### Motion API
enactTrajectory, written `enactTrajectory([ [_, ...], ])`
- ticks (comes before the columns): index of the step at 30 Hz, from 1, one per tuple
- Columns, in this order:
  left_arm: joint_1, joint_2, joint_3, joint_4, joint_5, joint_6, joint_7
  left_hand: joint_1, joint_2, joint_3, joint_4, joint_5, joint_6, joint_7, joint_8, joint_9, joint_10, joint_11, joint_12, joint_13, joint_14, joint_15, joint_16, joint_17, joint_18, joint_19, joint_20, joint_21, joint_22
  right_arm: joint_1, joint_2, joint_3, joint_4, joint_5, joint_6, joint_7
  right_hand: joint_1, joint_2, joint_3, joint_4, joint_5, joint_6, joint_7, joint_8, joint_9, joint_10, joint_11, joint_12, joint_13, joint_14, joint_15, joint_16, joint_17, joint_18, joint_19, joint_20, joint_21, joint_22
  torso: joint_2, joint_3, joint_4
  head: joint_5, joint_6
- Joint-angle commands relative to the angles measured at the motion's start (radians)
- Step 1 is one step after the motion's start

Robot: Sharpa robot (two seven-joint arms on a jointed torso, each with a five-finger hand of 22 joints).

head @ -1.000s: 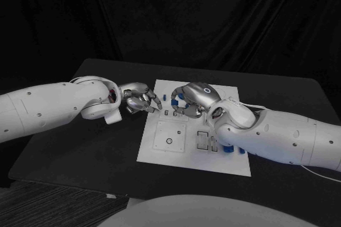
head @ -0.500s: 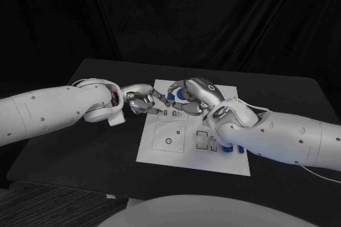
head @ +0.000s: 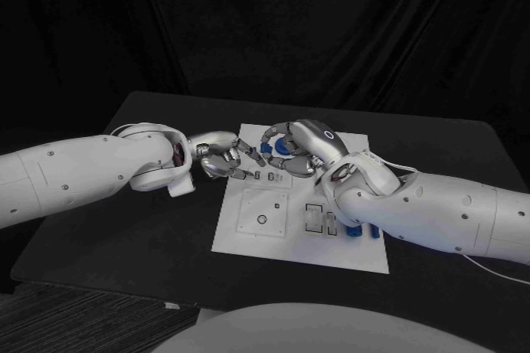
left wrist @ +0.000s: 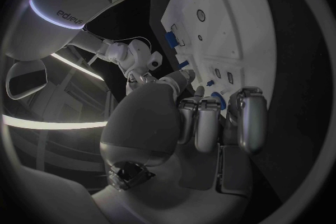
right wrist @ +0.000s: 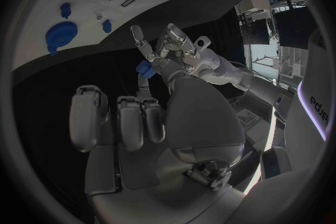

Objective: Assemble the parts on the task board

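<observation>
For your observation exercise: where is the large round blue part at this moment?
In the right wrist view, the large round blue part sits on the white task board, beside two smaller blue parts, apart from the right hand.

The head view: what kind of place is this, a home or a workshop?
Probably a robotics lab or demo booth: a black table before dark drapes carries only a white task board with small blue parts, worked by two robot hands.
</observation>
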Motion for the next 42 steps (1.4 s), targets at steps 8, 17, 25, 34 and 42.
enactTrajectory([
  [8,-0.002,0.001,0.001,0.007,-0.001,-0.036,0.039,-0.026,0.007,0.065,-0.004,0.000,0.112,0.017,0.014,-0.003,0.104,0.018,0.003,0.264,0.104,0.015,0.013,0.266,-0.015,-0.001,0.013,0.002,0.202,0.000,0.005,0.000,-0.010,0.005,0.065,-0.041,0.004,0.000,0.028,-0.002,-0.008,0.060,-0.023,0.091,0.115,0.109,-0.006,0.017,0.270,0.115,-0.004,0.025,0.278,0.023,0.002,-0.007,-0.019,0.206,0.001,-0.0014,0.0016,0.002,0.000],
  [17,-0.003,-0.004,0.001,0.011,-0.001,-0.056,0.048,-0.028,0.006,0.074,-0.005,0.006,0.134,0.018,0.023,-0.015,0.104,0.020,0.003,0.264,0.104,0.017,0.013,0.266,-0.015,0.000,0.016,0.003,0.203,-0.003,0.007,0.000,-0.017,0.005,0.085,-0.052,0.005,0.001,0.029,-0.003,-0.010,0.058,-0.023,0.090,0.115,0.109,-0.006,0.017,0.270,0.115,-0.004,0.025,0.278,0.024,0.000,-0.007,-0.023,0.205,0.001,-0.0016,0.0017,0.001,0.000],
  [25,-0.003,-0.003,0.001,0.011,-0.001,-0.066,0.051,-0.028,0.006,0.075,-0.005,0.006,0.137,0.018,0.024,-0.016,0.104,0.020,0.003,0.264,0.104,0.018,0.013,0.266,-0.015,0.000,0.017,0.003,0.203,-0.008,0.010,0.000,-0.021,0.005,0.101,-0.058,0.005,0.001,0.029,-0.003,-0.010,0.058,-0.023,0.090,0.115,0.109,-0.006,0.017,0.270,0.115,-0.004,0.025,0.278,0.024,0.000,-0.007,-0.023,0.205,0.001,-0.0006,0.0011,0.000,0.000],
  [34,-0.004,-0.004,0.001,0.012,-0.001,-0.062,0.048,-0.031,0.003,0.082,-0.007,0.006,0.115,0.005,0.014,-0.039,0.104,0.012,0.003,0.264,0.104,0.013,0.013,0.266,-0.014,0.001,0.016,0.006,0.203,-0.011,0.014,0.000,-0.029,0.005,0.112,-0.063,0.005,0.001,0.030,-0.003,-0.011,0.055,-0.022,0.088,0.115,0.109,-0.005,0.017,0.270,0.115,-0.004,0.025,0.278,0.025,-0.001,-0.007,-0.026,0.204,0.000,-0.0014,0.0010,-0.002,0.000],
  [42,-0.005,-0.003,0.001,0.012,-0.001,-0.057,0.046,-0.032,0.003,0.083,-0.007,0.005,0.111,0.003,0.012,-0.043,0.104,0.010,0.003,0.264,0.104,0.011,0.013,0.266,-0.014,0.001,0.015,0.006,0.203,-0.012,0.019,0.000,-0.037,0.005,0.116,-0.063,0.004,0.001,0.030,-0.003,-0.012,0.053,-0.021,0.086,0.115,0.109,-0.005,0.017,0.270,0.115,-0.004,0.025,0.278,0.025,-0.001,-0.007,-0.026,0.204,0.001,-0.0012,0.0006,-0.005,0.000],
])
